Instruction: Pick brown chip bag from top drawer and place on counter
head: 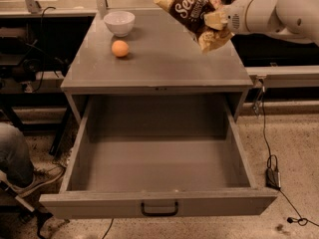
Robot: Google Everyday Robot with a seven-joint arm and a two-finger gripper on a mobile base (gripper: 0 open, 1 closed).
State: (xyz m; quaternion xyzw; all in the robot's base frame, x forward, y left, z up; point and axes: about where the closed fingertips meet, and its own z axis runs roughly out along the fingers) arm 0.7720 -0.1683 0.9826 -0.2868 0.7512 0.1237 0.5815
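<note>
Your brown chip bag (192, 9) hangs in the air at one o'clock in the view, above the counter's (164, 63) far right corner, tilted, with its white script facing you. The gripper (215, 23), on an arm entering from two o'clock, has its fingers clamped on the bag's lower right end. The top drawer (159, 200) stands pulled open at six o'clock. On the counter at eleven o'clock sits a white bowl (119, 23), with an orange (120, 48) near it, not touching.
</note>
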